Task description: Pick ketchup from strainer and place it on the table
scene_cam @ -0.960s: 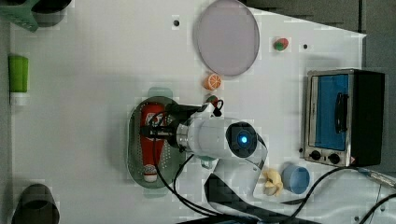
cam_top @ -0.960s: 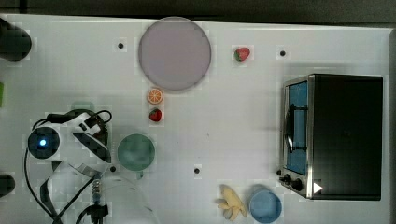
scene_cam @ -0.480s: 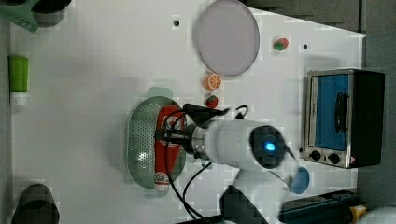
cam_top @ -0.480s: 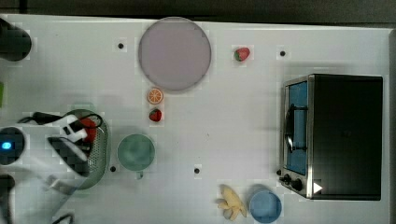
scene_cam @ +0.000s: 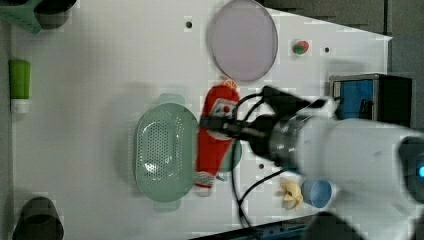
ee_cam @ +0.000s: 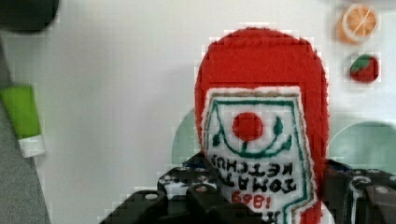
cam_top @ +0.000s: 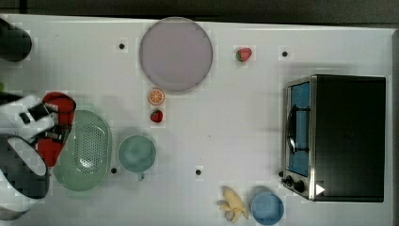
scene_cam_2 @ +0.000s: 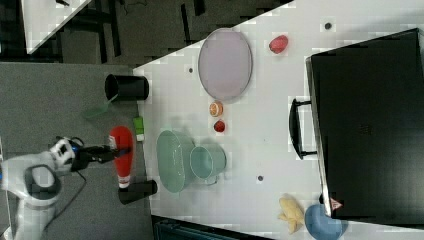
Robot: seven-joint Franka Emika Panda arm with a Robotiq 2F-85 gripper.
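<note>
The ketchup is out of the strainer now: a second ago it lay inside the basket under the arm, half a second ago it was lifted along the basket's edge, and now it hangs clear of the bowl, which shows its bare perforated floor. In the left view the bottle hangs over the strainer's right rim and partly hides the cup behind it; in the top view the arm has moved to the top view's left, and the bottle sits at the strainer's left edge. The right view shows the bottle held well off the table, out past the table's edge on the right view's left, with its white cap pointing down the picture. The gripper is clamped on the ketchup about midway along its body, jaws part-way spread to the bottle's width, one finger on each side; the wrist view shows the label close up, with the dark fingers pressing its flanks. Nothing else touches the gripper. On the table the grey plate, the orange slice, the two strawberries, the banana, the blue bowl and the oven lie where they did in the earlier frames.
</note>
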